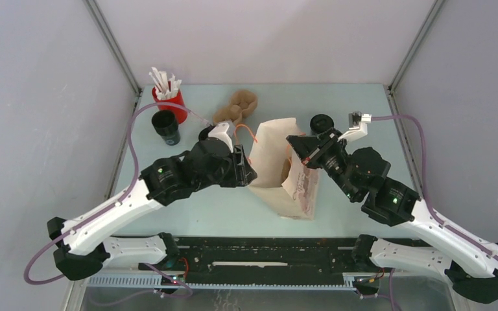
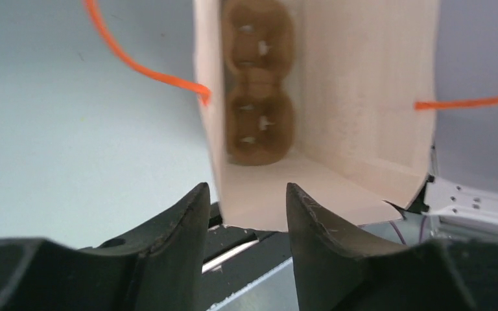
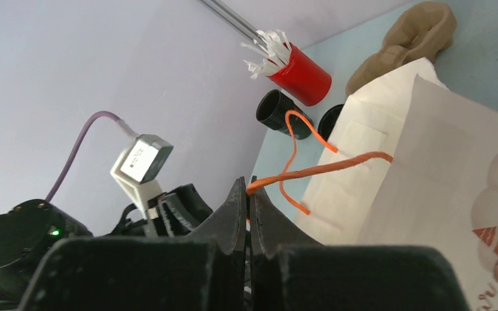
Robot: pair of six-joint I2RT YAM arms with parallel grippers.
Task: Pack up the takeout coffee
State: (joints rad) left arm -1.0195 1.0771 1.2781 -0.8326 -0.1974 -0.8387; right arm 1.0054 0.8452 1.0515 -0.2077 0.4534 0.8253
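Top external: looking down on a pale blue-green bench (image 1: 207, 214), closed in by plain grey-white walls (image 1: 246, 39) at left, far side and right, with a metal post (image 1: 111, 45) rising at each far corner. Along the near edge, a black rail (image 1: 259, 259) between the two arm bases. Near the far left corner, upright and untouched: the takeout coffee (image 1: 166, 127), just beside a red cup (image 1: 172, 107) of white sticks (image 1: 164, 81). Further along the far edge, a brown moulded carrier (image 1: 237, 107); toward the far right corner, a squat black round piece (image 1: 322, 123). At mid-bench, a brown paper bag (image 1: 275, 149), flanked by the left pincer (image 1: 246, 167) at its left rim and the right pincer (image 1: 293, 141) at its upper rim.

Left wrist: peering straight into the mouth of the brown paper bag (image 2: 363, 97). At its bottom, a second brown carrier (image 2: 259, 84), blurred. Left pincer (image 2: 246, 194) open, jaws well apart at the near lip, gripping nothing. Bare bench (image 2: 71, 129) to the left of the bag.

Right wrist: right pincer (image 3: 249, 194) clamped tight on an orange handle (image 3: 324, 166) of the brown paper bag (image 3: 428, 168), cord drawn straight. Beyond, by the wall (image 3: 104, 65), the takeout coffee (image 3: 276, 111) outside the bag, next to the red cup (image 3: 298, 74).
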